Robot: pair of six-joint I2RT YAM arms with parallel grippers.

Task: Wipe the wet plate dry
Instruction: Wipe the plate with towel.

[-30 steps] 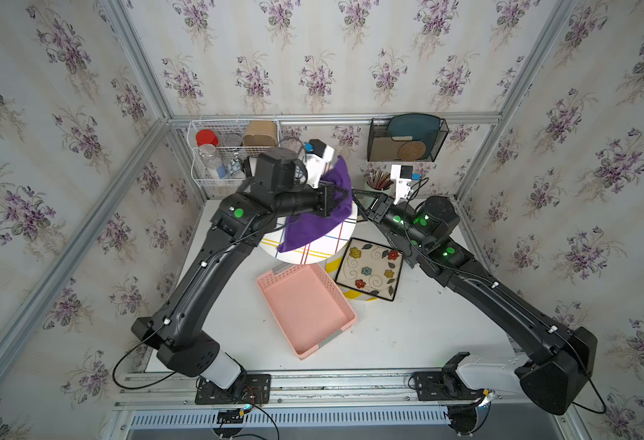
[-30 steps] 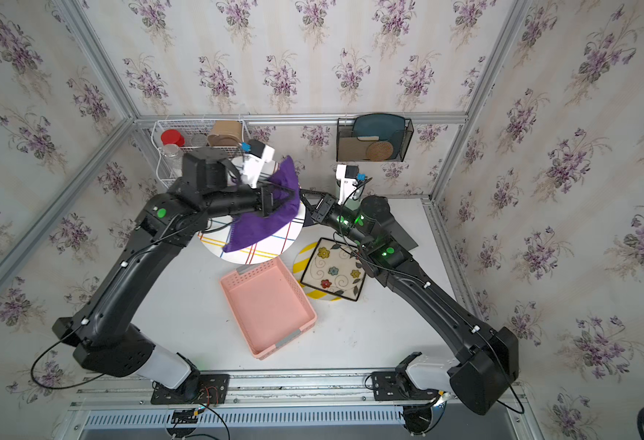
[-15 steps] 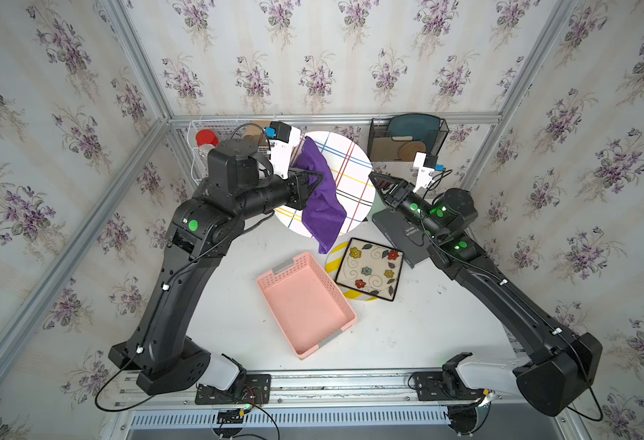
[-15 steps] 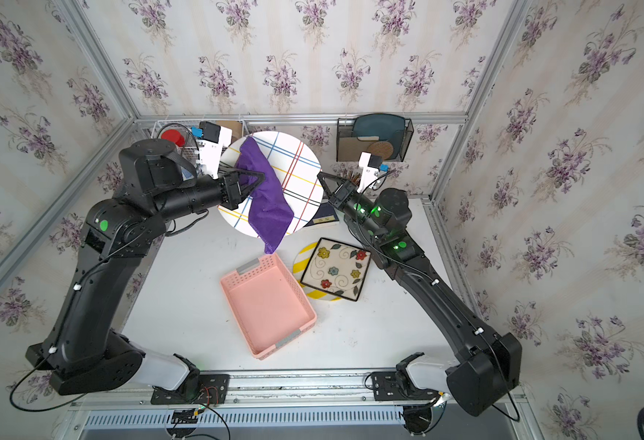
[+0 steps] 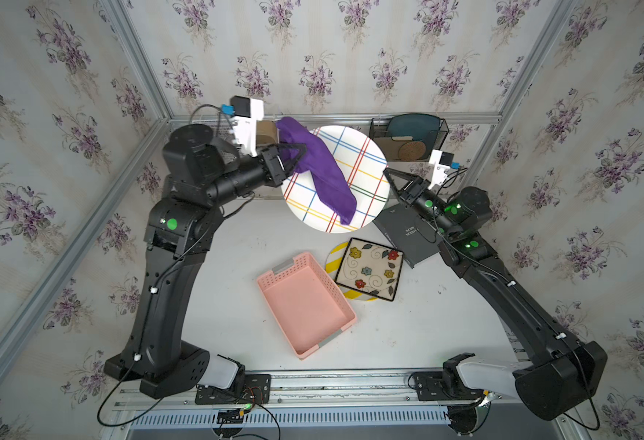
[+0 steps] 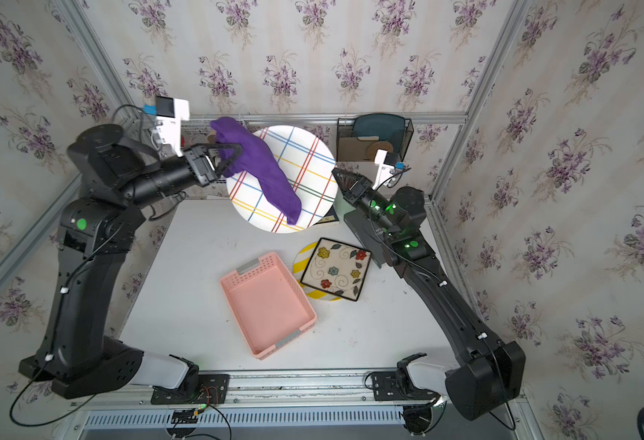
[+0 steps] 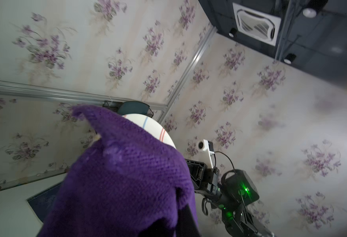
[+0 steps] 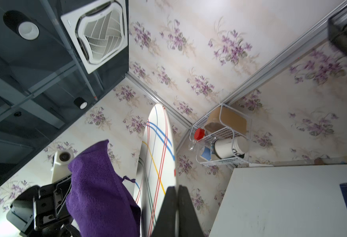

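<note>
The left gripper point(image 5: 299, 149) is clenched on one end of a purple cloth point(image 5: 325, 173), which bunches past its fingers and trails diagonally across the face of the white plate point(image 5: 364, 171) with coloured crossing stripes. In the left wrist view the cloth point(image 7: 123, 174) fills most of the foreground and hides the jaws. The right gripper point(image 5: 387, 172) is pinched tight on the plate's rim at the side opposite the cloth-holding arm. In the right wrist view its two dark fingers point(image 8: 169, 205) press the thin edge between them, with the plate point(image 8: 158, 143) seen almost edge-on. The plate is held in the air above the back of the white worktop point(image 5: 236, 266), its face turned up towards the top views. On the worktop lie an empty pink basket point(image 5: 305, 304), a square flowered dish point(image 5: 370, 268) resting on a yellow-striped round plate point(image 5: 333, 254), and a dark book point(image 5: 404, 236) under the right arm. A black wire rack point(image 5: 408, 133) holding a teal dish hangs on the back wall, and a white wire basket point(image 8: 219, 139) with a red-capped bottle hangs in the corner. Purple-flowered wallpaper covers the walls.
</note>
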